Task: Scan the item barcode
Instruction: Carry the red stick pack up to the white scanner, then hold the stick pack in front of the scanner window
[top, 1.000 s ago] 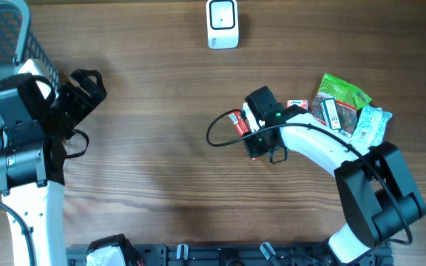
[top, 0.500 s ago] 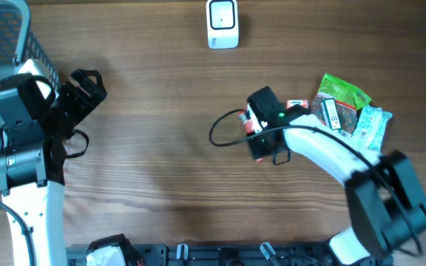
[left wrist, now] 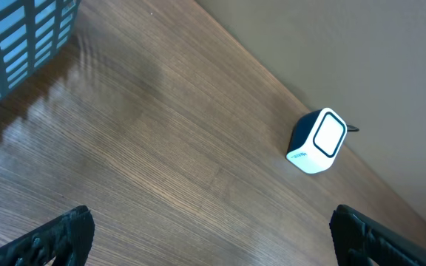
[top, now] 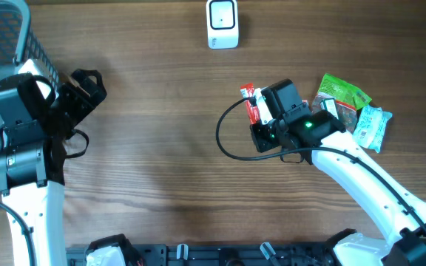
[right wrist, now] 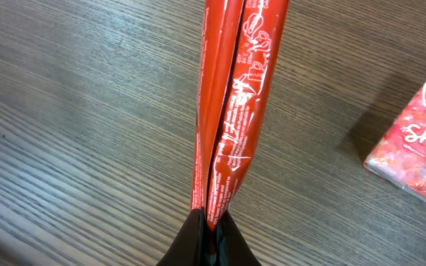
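**Right arm grips a red packet, short of the scanner**

A brown wooden table (top: 161, 185) fills the overhead view. The white right arm (top: 361, 174) reaches in from the lower right corner toward the middle. The left arm (top: 21, 155) stands along the left edge. A grey slatted basket (top: 6, 29) sits in the top left corner.

The left gripper (top: 87, 85) points toward the table's middle, its fingers spread wide with nothing between them.

A pile of goods lies at the right: a green packet (top: 342, 92) and a white and teal packet (top: 368, 125) just below it. In the right wrist view, a pink tissue pack (right wrist: 420, 140) rests on the wood.

A small white scanner (top: 222, 22) stands at the top centre.

The right gripper (right wrist: 210, 233) is pinched tight on one end of a slim red packet (right wrist: 231, 111). The packet lies right of centre, below the scanner and well apart from it, with its thin edge toward the wrist camera.
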### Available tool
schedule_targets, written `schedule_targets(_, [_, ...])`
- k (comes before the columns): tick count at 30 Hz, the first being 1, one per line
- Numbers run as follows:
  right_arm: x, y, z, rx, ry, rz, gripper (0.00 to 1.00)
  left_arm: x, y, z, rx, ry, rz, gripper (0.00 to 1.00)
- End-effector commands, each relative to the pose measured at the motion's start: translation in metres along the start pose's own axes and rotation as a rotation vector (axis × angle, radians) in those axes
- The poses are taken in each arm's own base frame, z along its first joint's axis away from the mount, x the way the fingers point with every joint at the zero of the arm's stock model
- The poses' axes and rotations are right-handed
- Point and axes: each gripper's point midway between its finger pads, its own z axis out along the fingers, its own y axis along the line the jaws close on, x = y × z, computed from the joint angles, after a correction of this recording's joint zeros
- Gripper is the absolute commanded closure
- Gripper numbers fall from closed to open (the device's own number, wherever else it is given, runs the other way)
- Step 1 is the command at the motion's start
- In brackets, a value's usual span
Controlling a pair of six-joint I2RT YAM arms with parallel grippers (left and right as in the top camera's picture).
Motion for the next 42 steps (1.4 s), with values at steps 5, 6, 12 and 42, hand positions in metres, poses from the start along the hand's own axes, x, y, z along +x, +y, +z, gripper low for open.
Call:
schedule_targets(5, [-0.019, -0.001, -0.017, -0.013, -0.043, -0.009, 0.96, -0.002, 0.001, -0.001, 0.0, -0.008, 0.009, 0.0])
schedule_targets(6, [-0.025, -0.005, -0.025, -0.007, -0.048, 0.004, 0.96, -0.002, 0.001, -0.001, 0.0, -0.008, 0.009, 0.0])
schedule_targets(12, [-0.083, -0.028, -0.099, 0.04, -0.11, -0.029, 0.96, -0.002, 0.001, -0.001, 0.0, -0.008, 0.009, 0.0])
schedule_targets(42, [-0.259, -0.124, 0.076, 1.235, 0.023, -0.683, 0.96, -0.002, 0.001, -0.001, 0.0, -0.007, 0.009, 0.0])
